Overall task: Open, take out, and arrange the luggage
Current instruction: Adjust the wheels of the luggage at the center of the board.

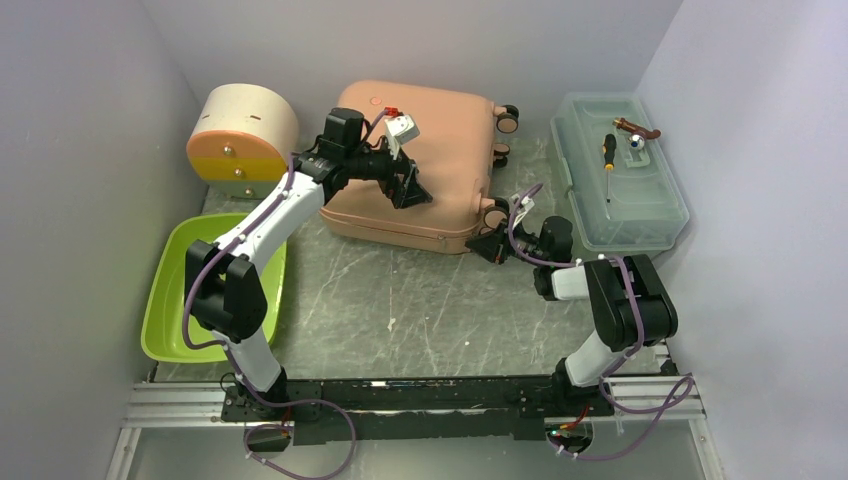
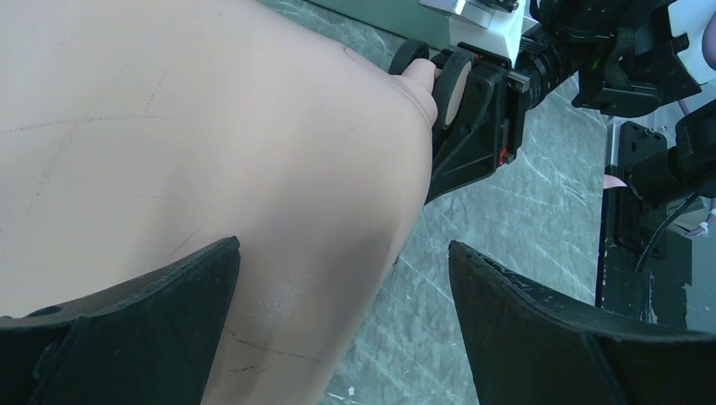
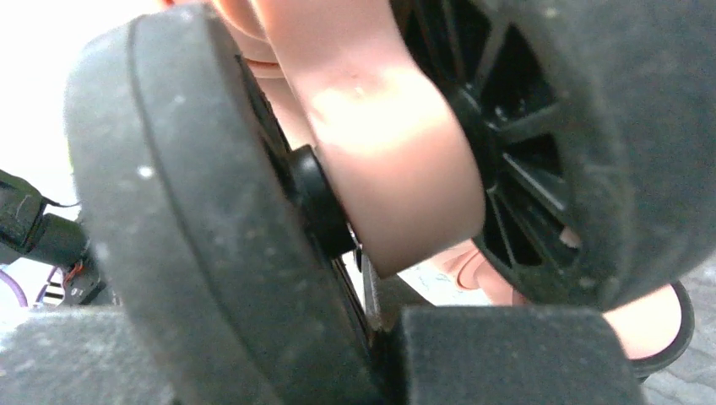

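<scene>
Right wrist: luggage wheel fills view; jaws mostly cut off.

Only real open lane I've got is the bare table in front of the luggage, between the two arms. The left side is boxed in by the green tray and the cream half-round box near the luggage's back-left corner. On the right, the toolbox leaves a thin slot that the wheels poke into, with my right gripper parked at the near one. Above the lid it's free, and the left gripper hangs there, jaws wide.
</scene>
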`<act>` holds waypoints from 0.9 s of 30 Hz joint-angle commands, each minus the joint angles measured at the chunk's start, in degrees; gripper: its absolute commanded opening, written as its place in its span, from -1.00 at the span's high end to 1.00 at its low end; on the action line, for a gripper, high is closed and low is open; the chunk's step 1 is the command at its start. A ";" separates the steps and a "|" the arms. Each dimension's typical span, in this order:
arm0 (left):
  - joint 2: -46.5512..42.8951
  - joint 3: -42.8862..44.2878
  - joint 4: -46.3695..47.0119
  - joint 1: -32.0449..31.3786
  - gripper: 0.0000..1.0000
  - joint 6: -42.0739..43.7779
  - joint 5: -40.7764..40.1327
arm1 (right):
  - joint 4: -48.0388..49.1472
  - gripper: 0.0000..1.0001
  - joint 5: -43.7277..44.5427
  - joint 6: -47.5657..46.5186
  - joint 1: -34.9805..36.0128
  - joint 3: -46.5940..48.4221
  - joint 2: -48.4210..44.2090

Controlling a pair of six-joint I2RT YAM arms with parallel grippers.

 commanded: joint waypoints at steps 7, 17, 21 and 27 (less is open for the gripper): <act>0.87 1.45 -4.86 -0.12 -0.98 -0.49 0.88 | -0.31 1.00 7.13 -5.44 1.55 6.19 -3.77; 3.27 0.62 -4.52 -0.15 -0.98 0.39 -0.32 | -8.54 1.00 15.56 -1.95 -2.43 4.52 -7.10; 4.46 -1.10 -3.92 -0.19 -0.98 0.87 -1.39 | -9.68 1.00 17.61 -0.68 -4.06 4.59 -6.91; 5.20 -3.01 -3.66 -0.16 -0.98 1.31 -1.76 | -7.40 1.00 16.46 4.59 -7.30 4.42 -5.15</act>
